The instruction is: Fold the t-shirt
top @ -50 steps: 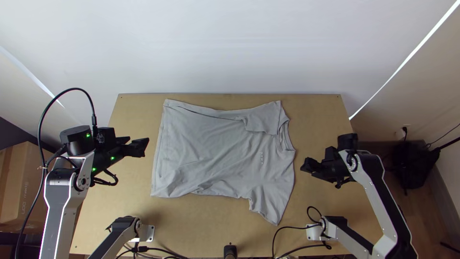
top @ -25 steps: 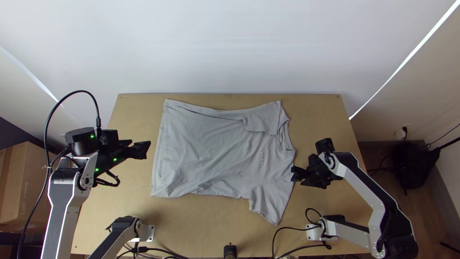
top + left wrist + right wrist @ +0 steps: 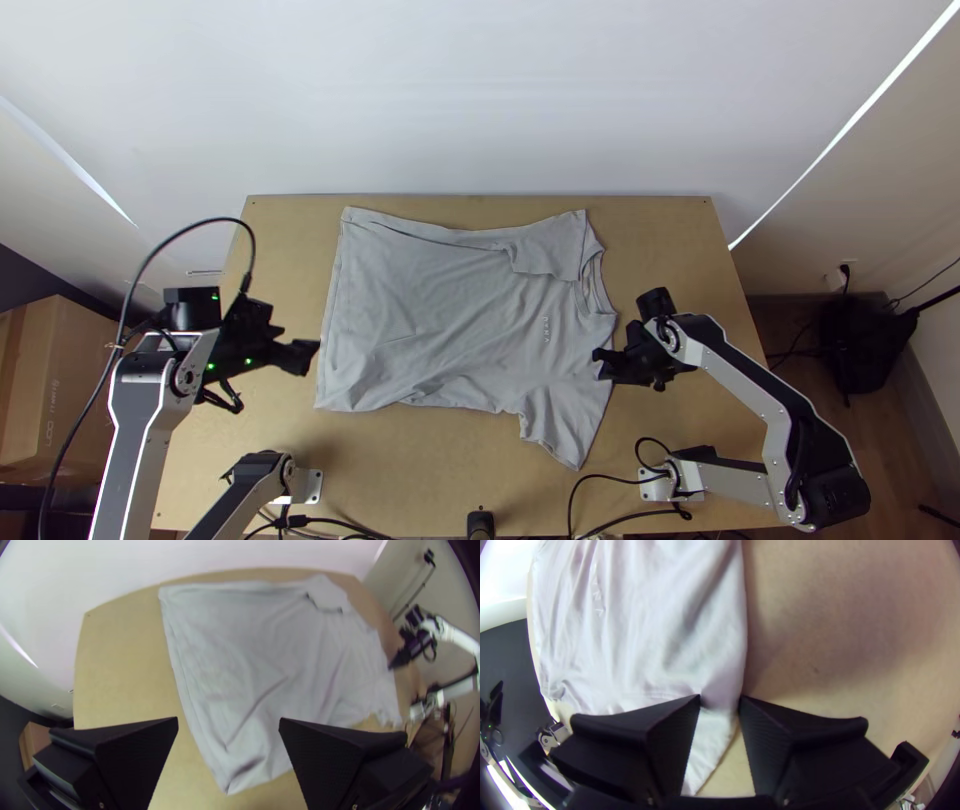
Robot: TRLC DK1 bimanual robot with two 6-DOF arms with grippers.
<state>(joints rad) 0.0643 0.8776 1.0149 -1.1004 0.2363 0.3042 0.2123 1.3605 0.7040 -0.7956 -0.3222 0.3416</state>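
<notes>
Lt grey t-shirt (image 3: 450,310) lies spread mid-table (image 3: 430,460), hem twd L edge, collar twd R edge. Its far sleeve is laid back over the body; near sleeve points twd table's near edge. Small creases along near side, esp. nr that sleeve.

L tool (image 3: 300,342): over L part of table, nr hem, w/ fingers wide apart, nothing btwn them.

R tool (image 3: 599,365): at shirt's R side, btwn collar & near sleeve. Fingers apart, but w/ a smaller gap than L; shirt's edge runs btwn the tips. Can't tell if they touch cloth.

Also: white wall (image 3: 480,100) behind far edge, cardboard box (image 3: 55,390) past L edge, blk cable (image 3: 571,505) nr R base at near edge.
</notes>
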